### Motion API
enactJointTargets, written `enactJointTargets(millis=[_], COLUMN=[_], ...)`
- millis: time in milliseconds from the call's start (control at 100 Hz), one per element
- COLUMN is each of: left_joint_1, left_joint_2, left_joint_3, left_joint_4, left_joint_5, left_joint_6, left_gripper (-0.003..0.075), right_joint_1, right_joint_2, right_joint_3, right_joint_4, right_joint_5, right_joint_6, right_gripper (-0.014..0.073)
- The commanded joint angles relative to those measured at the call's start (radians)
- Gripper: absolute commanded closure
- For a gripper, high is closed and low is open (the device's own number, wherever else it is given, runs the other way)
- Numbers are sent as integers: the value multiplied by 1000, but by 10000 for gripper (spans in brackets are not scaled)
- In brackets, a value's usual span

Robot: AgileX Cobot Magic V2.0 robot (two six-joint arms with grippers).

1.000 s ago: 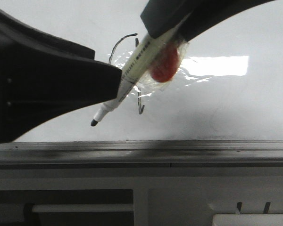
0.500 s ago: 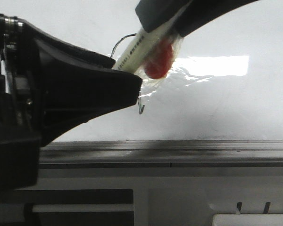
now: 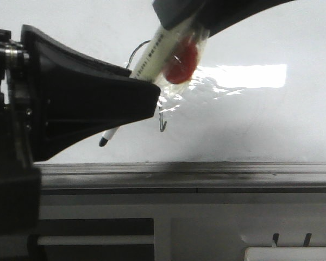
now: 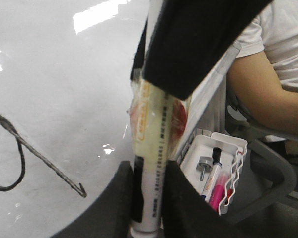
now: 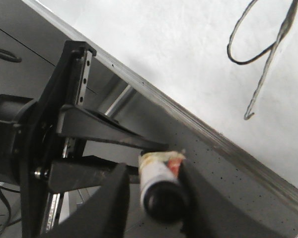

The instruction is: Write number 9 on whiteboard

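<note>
The whiteboard (image 3: 250, 125) bears the number 9 (image 3: 162, 122).

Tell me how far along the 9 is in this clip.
Done, it seems: the number 9 is on the whiteboard, loop, stem and hooked end drawn. In hand: the marker sits between both grippers, the right gripper at its rear, the left gripper near its tip, which is off the board. Left: probably only setting the marker down.

We see a white tray (image 4: 234, 148) beside the board's edge, holding a black-capped pen (image 4: 212, 173), a pink pen (image 4: 219, 194) and a small metal piece (image 4: 204, 165). A seated person's bare arm (image 4: 265, 94) and white sleeve (image 4: 283, 39) appear behind it.
</note>
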Motion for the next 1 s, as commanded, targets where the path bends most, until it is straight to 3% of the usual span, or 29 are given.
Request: enactJointTargets(millis=[0,170,330,560,660,990], left_joint_1=[-3,-3,-3,-3,-3,-3], left_joint_2=[-11,-11,21,62,62,62], left_joint_3=[-29,-22,-22,-24,-24,-24], left_joint_4=[-138,-529,-686,-747,-811,-801], left_joint_5=[-89,-103,-198,-182,-160,-80], left_joint_6=[-22,-7,2,2,-58,-76], left_gripper=[740,740,740,741,741,740], right_joint_1=[0,0,0,0,0,0], right_joint_2=[-24,-24,-24,-24,-24,-24], right_joint_3=[-33,-33,-33,-33,-33,-33], right_joint_4=[15,10,10,10,10,10], right_joint_5=[-66,-72,-73,-53,-53,-47], right_joint_6=[-10,-10,-10,-10,-10,-10], right_gripper=[234,214,214,214,214,214])
